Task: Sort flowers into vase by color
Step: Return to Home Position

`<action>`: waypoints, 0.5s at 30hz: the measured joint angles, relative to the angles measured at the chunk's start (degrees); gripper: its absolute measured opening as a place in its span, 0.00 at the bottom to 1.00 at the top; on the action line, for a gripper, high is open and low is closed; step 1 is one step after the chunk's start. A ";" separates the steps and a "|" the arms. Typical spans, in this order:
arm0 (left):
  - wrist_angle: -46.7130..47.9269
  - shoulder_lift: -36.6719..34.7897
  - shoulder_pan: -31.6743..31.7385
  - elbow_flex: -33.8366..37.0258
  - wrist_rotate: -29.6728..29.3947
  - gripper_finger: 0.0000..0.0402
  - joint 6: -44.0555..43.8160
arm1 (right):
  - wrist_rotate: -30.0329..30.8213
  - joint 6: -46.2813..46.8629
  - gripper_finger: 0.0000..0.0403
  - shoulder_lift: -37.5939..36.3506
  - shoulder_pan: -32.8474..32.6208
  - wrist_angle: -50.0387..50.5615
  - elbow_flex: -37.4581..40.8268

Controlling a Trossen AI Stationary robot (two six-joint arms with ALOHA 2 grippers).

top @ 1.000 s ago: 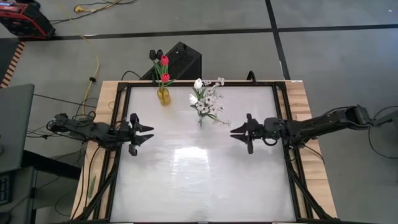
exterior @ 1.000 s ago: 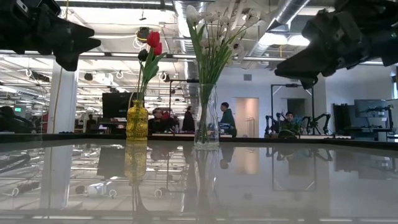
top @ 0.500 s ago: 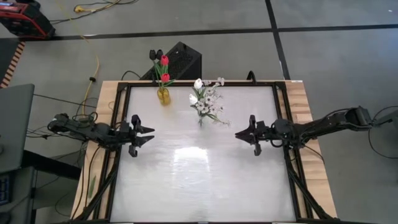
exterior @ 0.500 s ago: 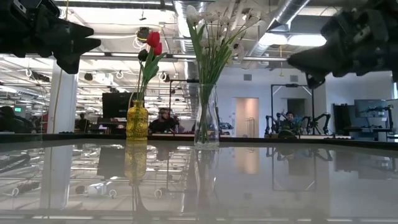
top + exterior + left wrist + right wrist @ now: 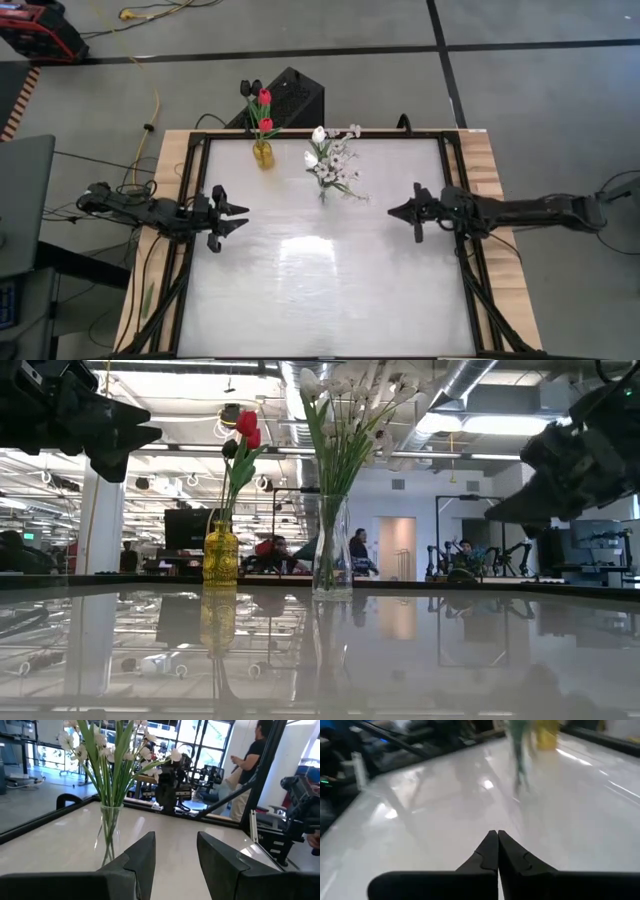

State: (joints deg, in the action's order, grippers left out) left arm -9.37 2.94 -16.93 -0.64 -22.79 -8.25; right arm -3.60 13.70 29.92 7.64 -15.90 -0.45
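High view shows us the right end effector [image 5: 395, 211] near the desk's [image 5: 320, 300] right edge, pinched closed on nothing; the left end effector [image 5: 238, 215], near the left edge, spread apart, empty. White flowers [image 5: 330, 158] stand in the clear vase [image 5: 332, 555], red and dark flowers [image 5: 265, 97] in the yellow vase [image 5: 262, 153] beside it.

1. A glossy white table [image 5: 320, 300] sits in a black frame, with wooden edges on both sides.
2. A black box [image 5: 300, 97] rests on the grey floor just behind the table's far edge.
3. A red machine [image 5: 35, 28] stands at the floor's far left corner.
4. A person in a dark shirt [image 5: 256, 752] stands in the room beyond the table.
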 joint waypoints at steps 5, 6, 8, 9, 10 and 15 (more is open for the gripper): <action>0.05 0.01 0.00 0.00 -0.02 0.33 -0.81 | 0.91 -0.01 0.06 -8.75 2.40 12.06 0.04; 0.06 0.01 -0.01 0.00 -0.02 0.33 -1.25 | 1.01 -0.21 0.05 -10.35 2.59 13.94 0.04; 0.09 0.02 -0.02 0.00 -0.02 0.33 -1.79 | 2.69 -1.55 0.04 -12.51 2.55 14.63 -0.06; 0.28 0.00 -0.02 0.00 -0.02 0.33 -2.25 | 3.43 -3.00 0.04 -13.21 2.39 14.83 -0.08; 0.73 0.00 -0.02 0.00 -0.02 0.33 -2.96 | 4.03 -4.89 0.04 -13.90 2.25 15.07 -0.10; 5.39 0.04 -0.02 0.00 -0.05 0.33 -6.59 | 6.28 -8.97 0.08 -14.48 2.30 15.08 -0.11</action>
State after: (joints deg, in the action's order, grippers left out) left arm -3.98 2.98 -16.95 -0.64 -22.84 -14.84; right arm 2.68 4.73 15.44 9.94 -0.82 -0.56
